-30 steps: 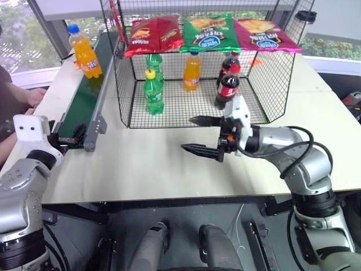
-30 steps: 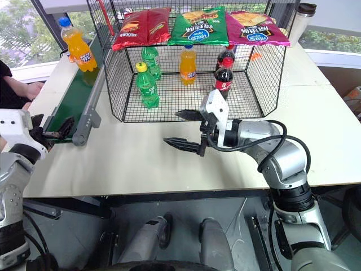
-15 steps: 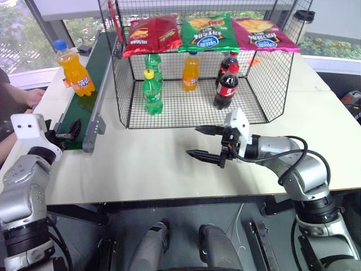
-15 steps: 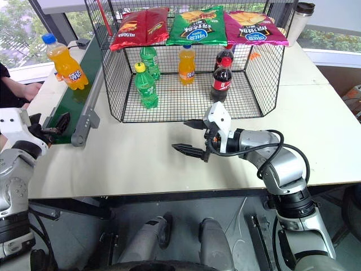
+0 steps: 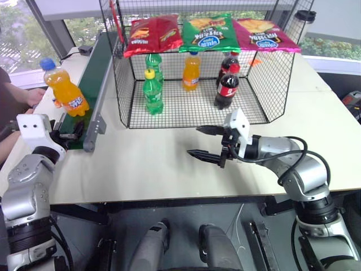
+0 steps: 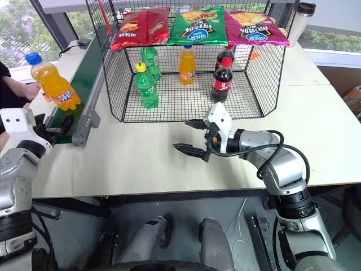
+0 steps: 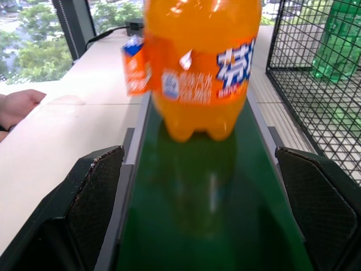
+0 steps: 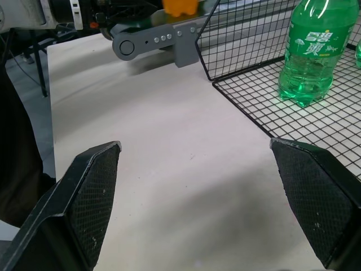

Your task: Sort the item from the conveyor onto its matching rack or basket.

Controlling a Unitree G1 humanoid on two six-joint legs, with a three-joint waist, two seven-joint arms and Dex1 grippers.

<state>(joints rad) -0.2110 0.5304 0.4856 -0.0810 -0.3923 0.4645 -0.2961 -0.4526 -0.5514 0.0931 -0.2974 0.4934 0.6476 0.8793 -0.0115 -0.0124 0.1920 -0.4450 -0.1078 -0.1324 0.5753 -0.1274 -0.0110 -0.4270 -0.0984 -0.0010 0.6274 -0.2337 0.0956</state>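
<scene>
The item, an orange soda bottle [image 5: 62, 90] with a blue cap, stands upright on the dark green conveyor [image 5: 93, 70] near its front end. My left gripper [image 5: 70, 132] is open at that end of the belt, level with it. In the left wrist view the bottle [image 7: 200, 62] stands just beyond the black fingers [image 7: 93, 195] without touching them. My right gripper [image 5: 194, 141] is open and empty above the table, in front of the black wire basket [image 5: 271, 73].
Inside the basket stand green soda bottles [image 5: 153, 90], an orange bottle [image 5: 191, 70] and cola bottles [image 5: 227, 84]. Chip bags [image 5: 206, 31] lie on its top. A person's hand [image 5: 35, 96] rests left of the conveyor. A tumbler [image 5: 305, 20] stands at the back right.
The orange bottle has travelled along the belt toward my left gripper. My right gripper has sunk a little and stays open.
</scene>
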